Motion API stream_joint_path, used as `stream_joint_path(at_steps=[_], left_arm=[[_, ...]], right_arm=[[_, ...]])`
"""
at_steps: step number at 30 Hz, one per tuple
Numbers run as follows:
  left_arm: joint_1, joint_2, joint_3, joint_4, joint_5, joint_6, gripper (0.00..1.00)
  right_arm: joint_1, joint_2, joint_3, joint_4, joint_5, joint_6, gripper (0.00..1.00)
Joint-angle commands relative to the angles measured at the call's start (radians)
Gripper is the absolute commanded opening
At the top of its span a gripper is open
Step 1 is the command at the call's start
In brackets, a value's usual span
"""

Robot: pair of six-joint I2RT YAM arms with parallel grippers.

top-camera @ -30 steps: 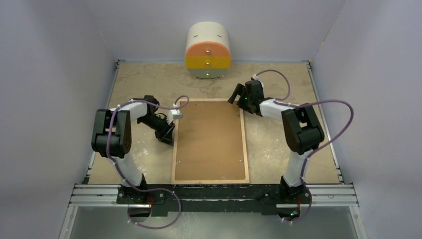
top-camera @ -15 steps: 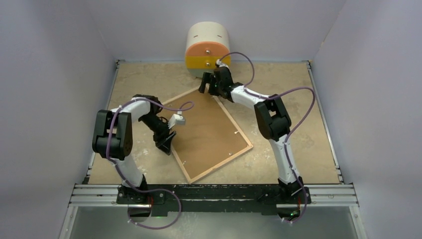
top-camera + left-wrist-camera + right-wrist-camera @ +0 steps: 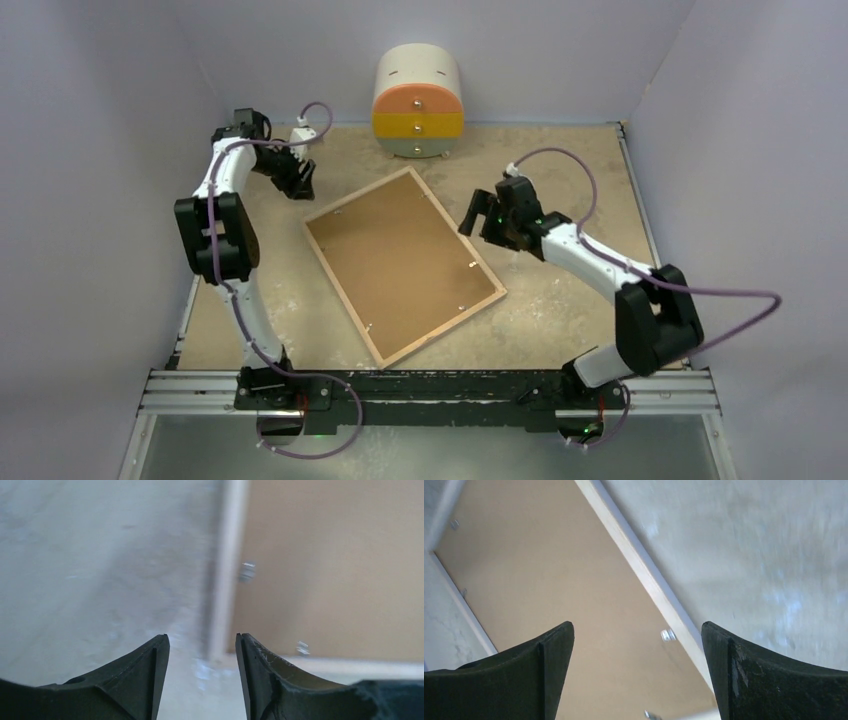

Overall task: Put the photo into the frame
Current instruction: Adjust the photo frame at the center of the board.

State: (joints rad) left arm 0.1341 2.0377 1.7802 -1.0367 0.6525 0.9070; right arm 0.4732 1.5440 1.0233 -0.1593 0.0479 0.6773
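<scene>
Done: our frame [image 3: 645, 577] lies back-up only.
Left: we see no photo; loading likely remains.
Tools: left gripper [image 3: 202, 640] half-spread, right gripper [image 3: 637, 625] wide, both empty.

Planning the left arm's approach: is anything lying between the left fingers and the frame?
Nothing. In the top view, only bare tabletop lies between the left fingers and the frame's nearest rim.

left tool [image 3: 202, 636] parted, empty, right tool [image 3: 637, 624] spread wide, empty
</scene>
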Motion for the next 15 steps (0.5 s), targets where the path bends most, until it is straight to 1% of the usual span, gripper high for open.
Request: stream_joint_path(at_steps=[1,5,7,9,12,15], left_arm=[[0.014,0.148,0.105,0.263,-0.097,-0.28,0.53],[-0.001,0.221,0.112,0.306,-0.15,-0.306,0.5],[-0.008,0.228,0.079,0.316,-0.162,-0.299,0.49],[-0.011,0.218,0.024,0.331,-0.168,-0.286,0.48],[-0.026,0.198,-0.061,0.321,-0.177,-0.244,0.47],[-0.032,0.162,-0.136,0.28,-0.146,-0.188,0.46]], right_arm=[[0.005,-0.176,-0.226,-0.104,-0.138,0.109,0.99],[0.005,-0.364,-0.416,-0.126,-0.301,0.179,0.99],[0.005,-0.427,-0.479,-0.131,-0.349,0.214,0.99],[0.005,-0.463,-0.52,-0.122,-0.366,0.229,0.99],[0.005,-0.451,-0.569,-0.058,-0.414,0.263,0.99],[0.006,-0.372,-0.562,0.033,-0.417,0.272,0.99]])
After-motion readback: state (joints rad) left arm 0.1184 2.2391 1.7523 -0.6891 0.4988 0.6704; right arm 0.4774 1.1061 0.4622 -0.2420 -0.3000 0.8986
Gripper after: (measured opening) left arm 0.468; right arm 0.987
